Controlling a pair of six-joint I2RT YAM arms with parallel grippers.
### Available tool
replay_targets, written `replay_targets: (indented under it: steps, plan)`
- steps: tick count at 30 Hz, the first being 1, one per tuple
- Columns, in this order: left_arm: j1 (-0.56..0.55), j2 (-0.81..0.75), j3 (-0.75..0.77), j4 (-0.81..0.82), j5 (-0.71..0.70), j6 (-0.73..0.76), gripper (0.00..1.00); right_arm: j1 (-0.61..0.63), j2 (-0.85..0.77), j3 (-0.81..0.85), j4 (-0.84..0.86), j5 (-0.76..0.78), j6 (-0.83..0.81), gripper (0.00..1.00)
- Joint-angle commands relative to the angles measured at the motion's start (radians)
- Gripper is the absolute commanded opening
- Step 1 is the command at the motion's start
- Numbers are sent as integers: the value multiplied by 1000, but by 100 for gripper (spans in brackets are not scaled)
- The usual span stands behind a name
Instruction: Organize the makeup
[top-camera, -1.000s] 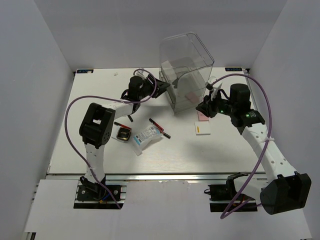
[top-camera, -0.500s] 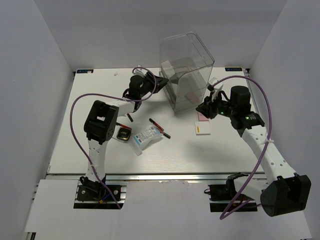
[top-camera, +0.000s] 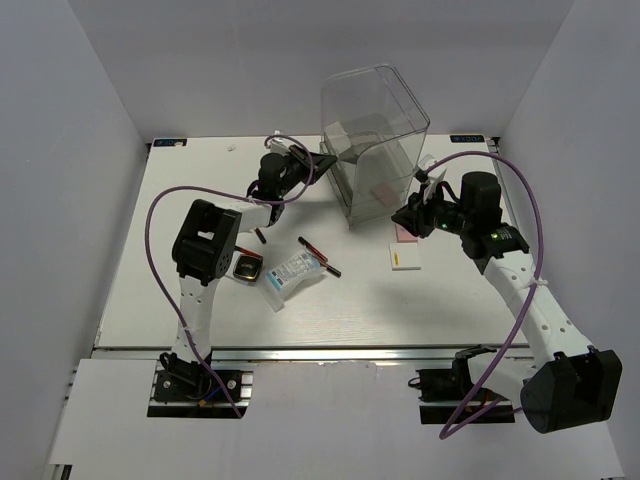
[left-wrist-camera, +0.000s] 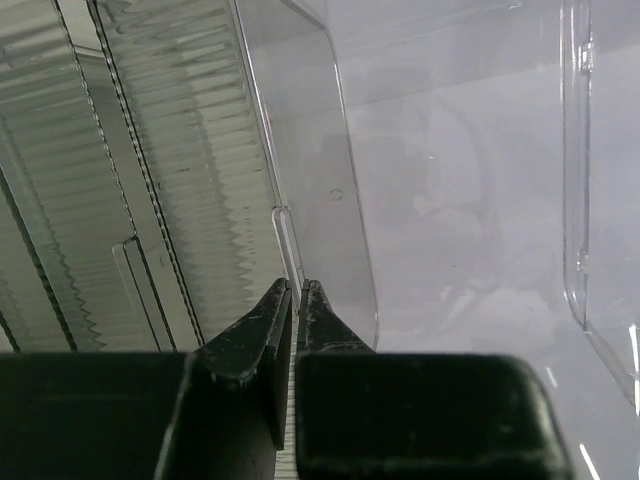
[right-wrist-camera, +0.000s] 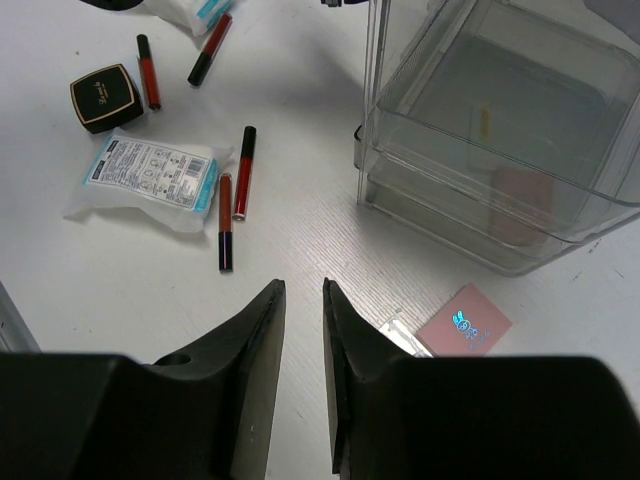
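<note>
Clear case (top-camera: 375, 130): stands at the back of the table (top-camera: 200, 310). It is stiff, thin-walled plastic, likely light enough to slide if you tug it.
Packet (right-wrist-camera: 150, 175): lies mid-table, left of the case. It looks soft and crinkly; take it by a sealed edge.
Flat box (top-camera: 404, 257): lies right of centre. It is probably light card; pinch across its short sides.
Pink square (right-wrist-camera: 463, 322): lies flat just in front of the case. It is thin and hard to get under, so you may need to catch an edge.
Compact (right-wrist-camera: 105, 97): lies left of the packet. It is hard, glossy, likely slippery and breakable inside; grip two opposite sides.
Pencils (right-wrist-camera: 243, 170): are scattered around the packet. They are thin, stiff and prone to roll; take one at mid-length, across it.
Left pincer (left-wrist-camera: 296, 292): jaws are almost together, with a thin clear edge of the case running down between the tips, apparently pinched.
Right pincer (right-wrist-camera: 303, 290): hovers above the table near the pink square, with a narrow gap and nothing held.
</note>
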Motion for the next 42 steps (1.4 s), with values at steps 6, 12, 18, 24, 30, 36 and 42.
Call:
replay_targets:
  steps: [6, 12, 18, 24, 30, 36, 42]
  plan:
    - [10, -85, -83, 176, 15, -43, 0, -5, -15, 2, 42, -19, 8, 28]
    - [43, -162, -154, 228, 0, -60, 0, -5, -4, 22, 42, -25, 18, 29]
    - [68, -245, -213, 251, 6, -68, 0, -2, 17, 50, 69, -58, 81, 32]
    - [76, -297, -227, 263, 31, -91, 0, 56, 89, 145, 127, 10, 291, 44]
    - [79, -346, -229, 282, 31, -115, 0, 160, 178, 283, 166, 73, 526, 62]
    - [82, -363, -206, 277, 31, -129, 0, 234, 227, 330, 213, 178, 718, 62]
    - [85, -377, -184, 276, 26, -137, 0, 271, 293, 393, 207, 264, 792, 57]
